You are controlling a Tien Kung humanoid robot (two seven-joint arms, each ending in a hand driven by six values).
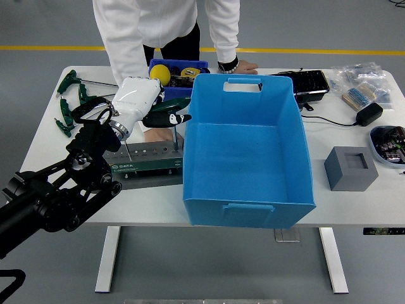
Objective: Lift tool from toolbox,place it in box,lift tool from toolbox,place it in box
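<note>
My left hand (pixel 166 118), white with black fingertips, is shut on a green-handled screwdriver (pixel 169 110). Its thin shaft (pixel 174 136) hangs down over the grey toolbox (pixel 145 162), the tip still in the tool rack. The big blue box (pixel 247 206) stands open immediately to the right, with nothing visible inside. A person's hand (pixel 152 135) rests by the toolbox's far edge, under my hand. The right arm is out of view.
A small blue bin (pixel 187 65) with a yellow ball (pixel 160 71) stands behind the toolbox. Green-handled tools (pixel 66 104) lie at far left. The person's other hand (pixel 244 66) presses on the table behind the box. A grey block (pixel 350 168), a black tray (pixel 310 82) and cables sit at right.
</note>
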